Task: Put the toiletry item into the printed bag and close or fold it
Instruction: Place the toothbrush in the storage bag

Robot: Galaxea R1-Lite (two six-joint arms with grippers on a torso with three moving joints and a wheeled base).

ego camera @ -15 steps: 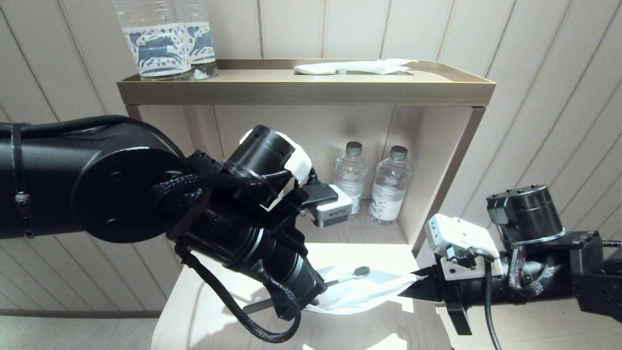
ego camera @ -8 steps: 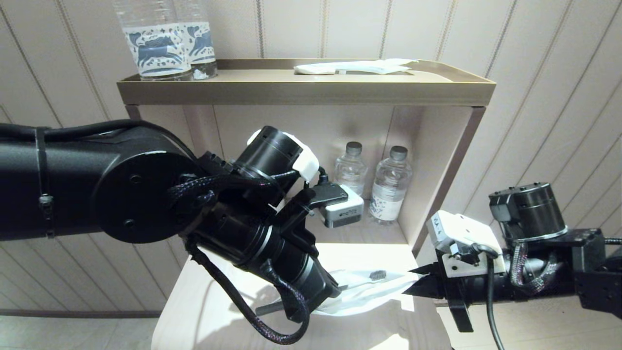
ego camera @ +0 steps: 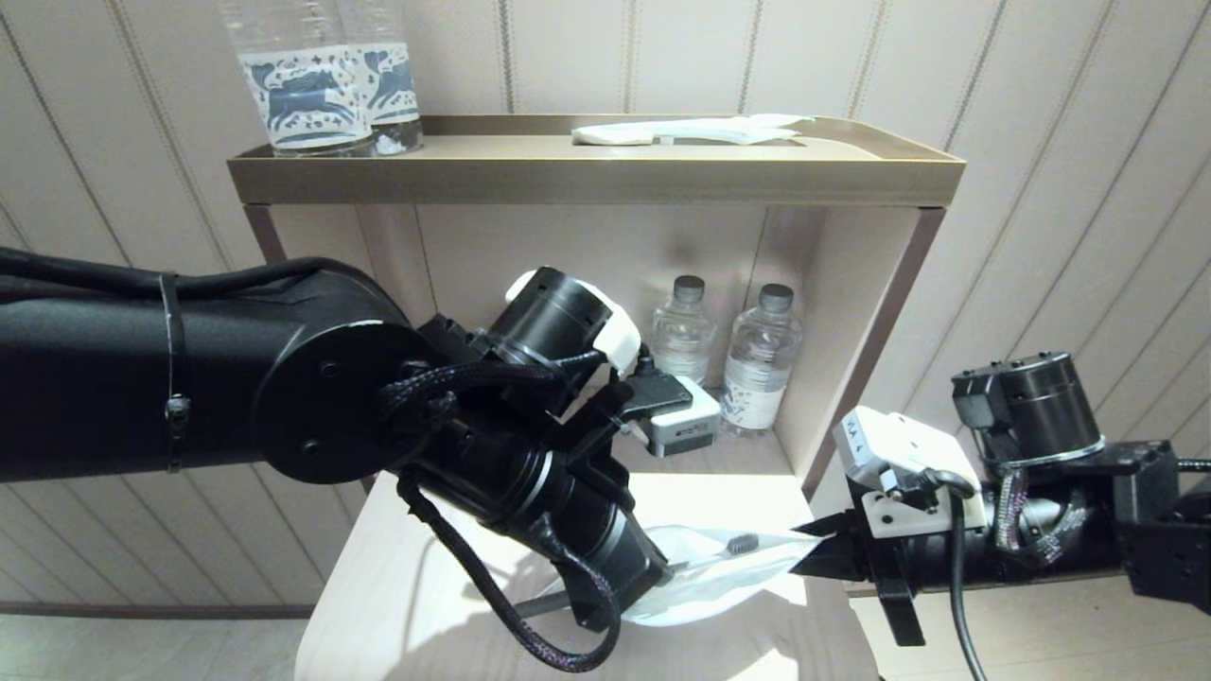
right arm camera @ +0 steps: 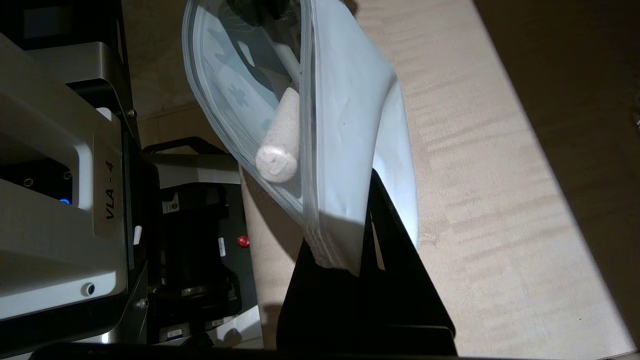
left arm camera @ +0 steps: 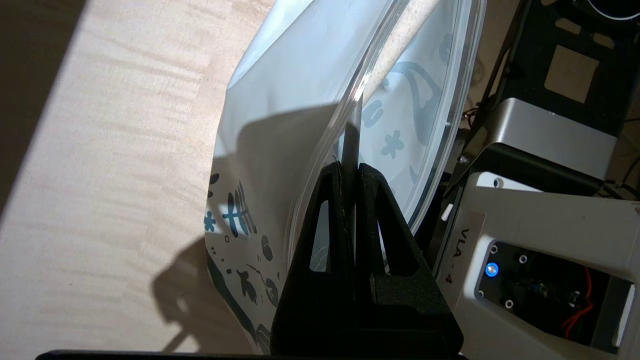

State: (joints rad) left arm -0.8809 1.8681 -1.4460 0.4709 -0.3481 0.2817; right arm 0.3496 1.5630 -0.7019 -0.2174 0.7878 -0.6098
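So, lower middle of the head view: the long flat white pouch with dark blue doodle print (ego camera: 705, 586) is held up just above the pale wooden table top (ego camera: 397, 605), held by the right gripper. The left gripper (left arm camera: 350, 172), lower centre of the frame, is clamped tight on the handle of the long slim toothbrush with a pale handle and grey bristle head (ego camera: 728, 549), which is poked into the pouch's open mouth with the bristle end pointing right. In the left wrist view the handle is seen pinched between the black fingers (left arm camera: 327, 225), with the pouch mouth gaping right ahead. The right gripper (ego camera: 804, 560), lower right, is pinched on the pouch's other end; the white edge is seen caught in its jaws in the right wrist view.

Clear plastic water bottles (ego camera: 724, 355) are stood in the open beige cabinet (ego camera: 851, 312) behind, upper middle.
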